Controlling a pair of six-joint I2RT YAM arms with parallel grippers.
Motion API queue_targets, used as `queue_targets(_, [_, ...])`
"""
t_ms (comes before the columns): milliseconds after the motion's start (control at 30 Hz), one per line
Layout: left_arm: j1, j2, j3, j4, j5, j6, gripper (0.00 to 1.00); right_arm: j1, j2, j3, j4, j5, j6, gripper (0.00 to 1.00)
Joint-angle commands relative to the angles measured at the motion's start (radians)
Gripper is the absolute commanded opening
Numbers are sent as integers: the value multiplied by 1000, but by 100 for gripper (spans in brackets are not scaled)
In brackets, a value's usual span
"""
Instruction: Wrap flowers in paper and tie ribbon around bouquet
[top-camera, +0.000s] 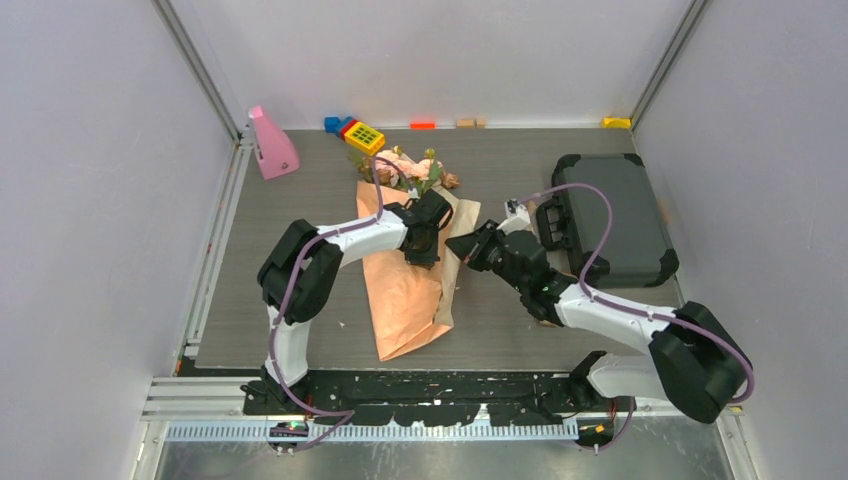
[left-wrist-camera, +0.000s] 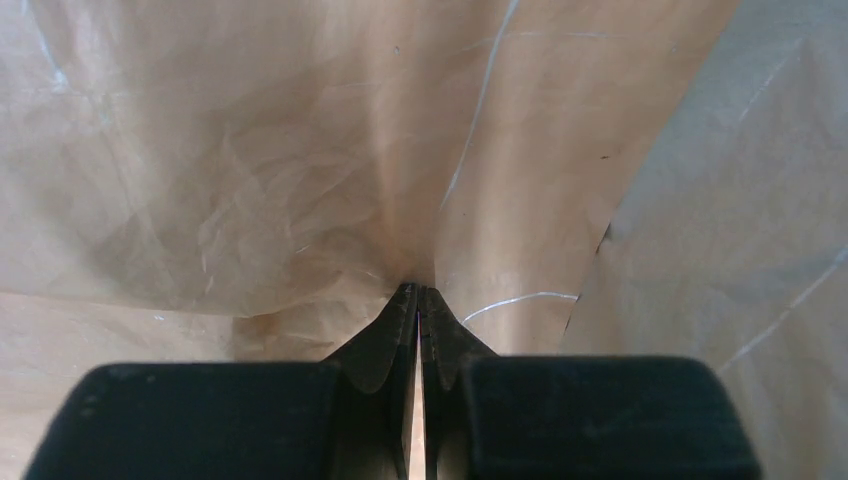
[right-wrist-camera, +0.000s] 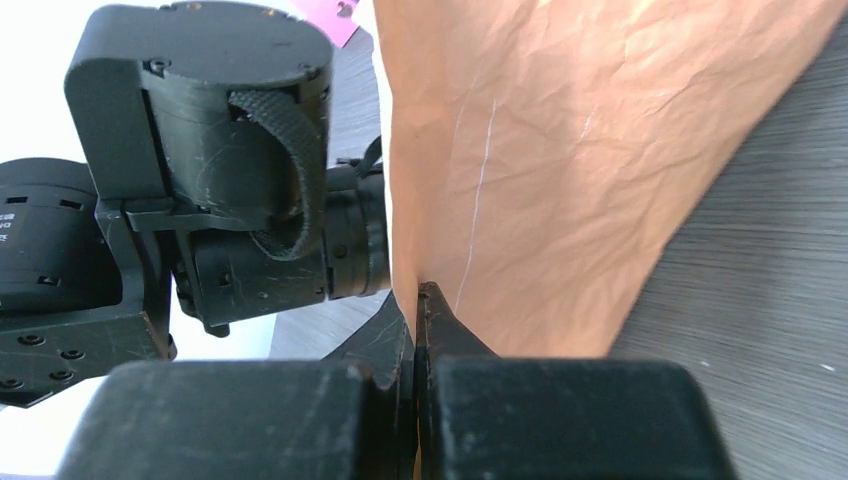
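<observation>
Grey wood-grain tabletop (top-camera: 500, 320) inside a white-walled cell, where two robot arms work on a half-made bouquet. The paper (top-camera: 400, 295) lies lengthwise near the middle, peach face up, as a long crinkled band running from the flowers (top-camera: 410, 170) down toward the arms' bases. The pink and reddish rose heads and green leaves stick out past its far end, and the stems are hidden under it.

The left gripper (left-wrist-camera: 418, 300) comes down on the upper part of the sheet, its jaws pressed together with a pucker of paper caught at their tips. The right gripper (right-wrist-camera: 418, 295) reaches in from the right, jaws likewise squeezed together on the sheet's right-hand edge, where a flap showing the pale beige face (top-camera: 458, 250) stands up off the tabletop. The left arm's wrist sits just beside that flap in the right wrist view.

By the look of it, wrapping is under way but unfinished: the paper covers the stems loosely, has not been drawn into a tight cone, and one side is raised rather than folded across. No ribbon can be made out on the bundle, so tying appears to be wholly ahead.

Further out, a dark grey case (top-camera: 610, 220) lies to the right. A pink wedge-shaped object (top-camera: 270, 145) and a yellow keypad toy (top-camera: 363, 135) sit near the far wall.
</observation>
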Motion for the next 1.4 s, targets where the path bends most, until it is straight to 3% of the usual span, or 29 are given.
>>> queue_targets(0, [-1, -3, -35, 23, 13, -19, 6, 30, 87, 87, 102, -35, -22, 1])
queue_targets(267, [-1, -218, -145, 25, 74, -5, 10, 31, 89, 117, -15, 54, -67, 1])
queue_targets(500, [-3, -458, -447, 104, 175, -57, 15, 31, 94, 144, -56, 40, -132, 1])
queue_targets(667, [-16, -579, -671, 294, 338, -101, 19, 38, 148, 199, -60, -14, -167, 1])
queue_targets(833, [-34, -588, -814, 463, 434, -142, 19, 92, 272, 314, -97, -60, -242, 1])
queue_targets(1133, [-35, -663, -892, 462, 386, -182, 18, 161, 530, 511, -92, -201, -303, 1])
queue_targets(1367, [-35, -888, -905, 268, 261, -199, 19, 165, 614, 547, -101, -162, -311, 1])
